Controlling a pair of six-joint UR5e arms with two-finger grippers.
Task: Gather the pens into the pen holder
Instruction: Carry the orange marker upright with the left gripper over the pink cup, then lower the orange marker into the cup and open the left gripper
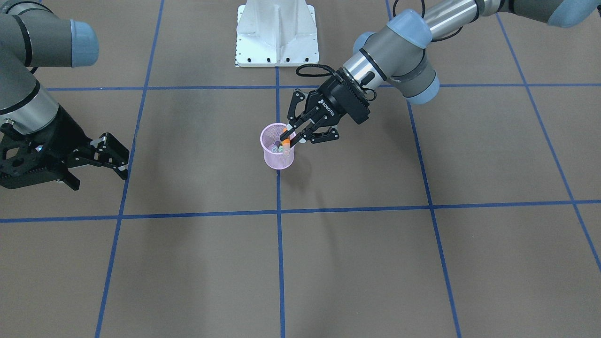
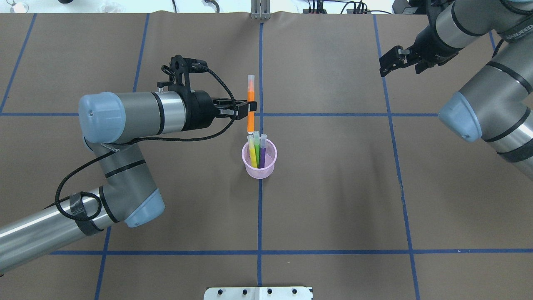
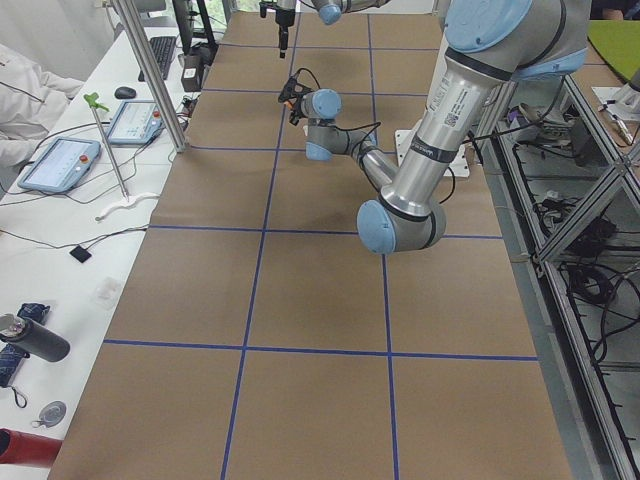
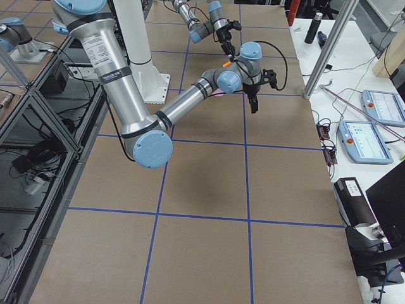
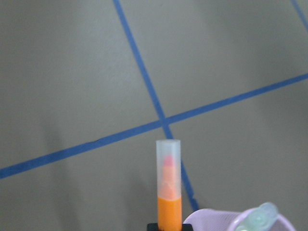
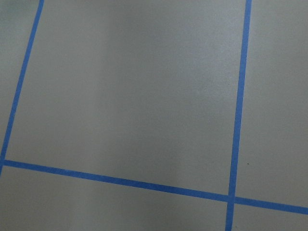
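The pink mesh pen holder (image 2: 271,166) stands upright at the table's middle, on a blue tape line. The yellow pen (image 2: 252,154), the green pen (image 2: 257,146) and the purple pen (image 2: 262,152) stand in it, caps up. My left gripper (image 2: 249,109) is shut on the orange pen (image 2: 250,93) and holds it steeply tilted, cap towards the operators' side, with its lower end at the holder's far rim. The front view shows the left gripper (image 1: 293,134), the orange pen (image 1: 285,140) and the holder (image 1: 277,160). My right gripper (image 1: 111,155) is open and empty, far off to the side.
The white robot base plate (image 1: 277,33) sits at the table's robot side. Blue tape lines (image 2: 325,114) divide the brown table into squares. Benches with tablets (image 3: 62,165) and bottles run along the operators' side.
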